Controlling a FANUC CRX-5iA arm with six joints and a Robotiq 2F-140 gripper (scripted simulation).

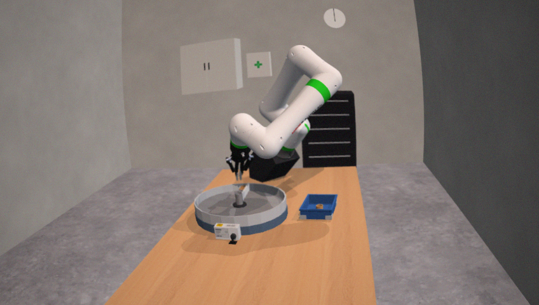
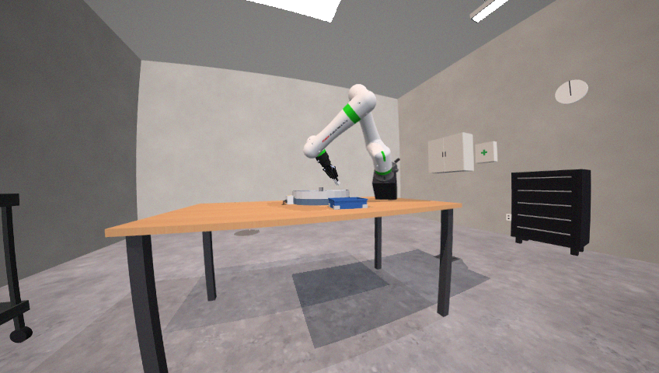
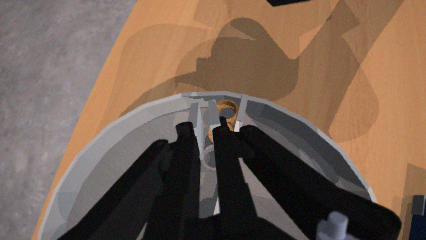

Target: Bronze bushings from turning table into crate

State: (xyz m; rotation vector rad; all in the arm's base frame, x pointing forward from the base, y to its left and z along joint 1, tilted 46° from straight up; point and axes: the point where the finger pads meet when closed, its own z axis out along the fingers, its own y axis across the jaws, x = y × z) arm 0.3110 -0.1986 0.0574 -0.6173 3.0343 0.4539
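My gripper (image 1: 238, 176) (image 2: 336, 182) (image 3: 205, 113), nearly closed and empty, hovers over the turning table (image 1: 249, 220) (image 2: 317, 195) (image 3: 90, 151); crowding near a bronze bushing (image 1: 241, 188) (image 3: 228, 102), I might drag the steel bushing (image 3: 205, 158).

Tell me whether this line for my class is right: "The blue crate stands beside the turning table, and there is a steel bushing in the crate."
One thing is wrong: the bushing in the crate is bronze, not steel, as the top view shows. The blue crate does stand beside the turning table.
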